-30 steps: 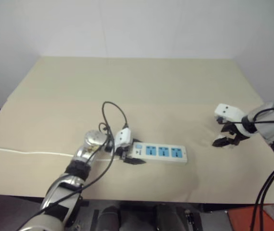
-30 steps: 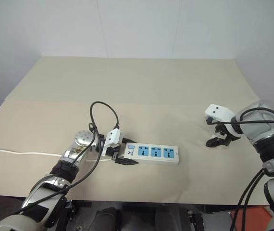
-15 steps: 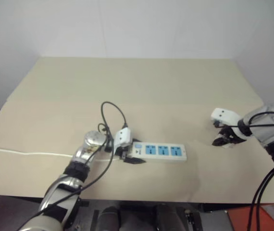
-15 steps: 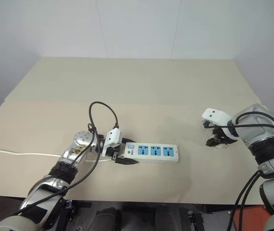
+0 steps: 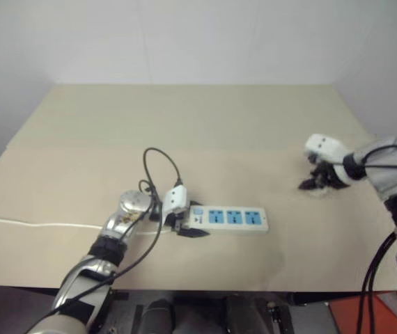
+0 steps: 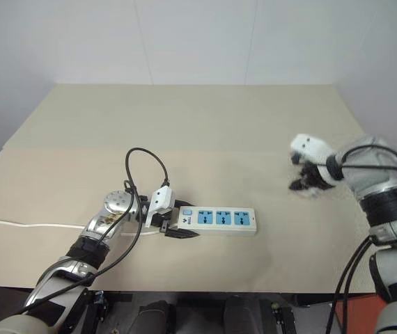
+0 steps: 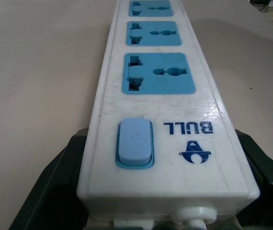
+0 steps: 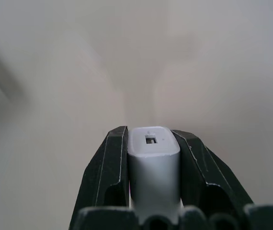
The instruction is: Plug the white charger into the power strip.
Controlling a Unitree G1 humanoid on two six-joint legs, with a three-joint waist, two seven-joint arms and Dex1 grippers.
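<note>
Beige table [image 5: 205, 118] broad and bare across its far half, with open surface out to the far and side edges. Near the front edge, power strip [image 5: 230, 218] lying flat, lengthwise left to right, three blue sockets facing up, switch [image 7: 135, 143] at its left end. Left gripper [image 5: 188, 227] clamped shut on that switch end, black fingers [image 7: 55, 182] pressed against both long sides of the strip; thin white cord [image 5: 38, 224] running from there toward the table's left edge. Wide clear stretch of tabletop between the strip's right end and the right gripper [image 5: 315, 182], held above the surface near the right edge. Right gripper closed tight on the white charger [image 8: 153, 167], both fingers [image 8: 108, 167] flat against its sides, small port on the end pointing away from the wrist.
</note>
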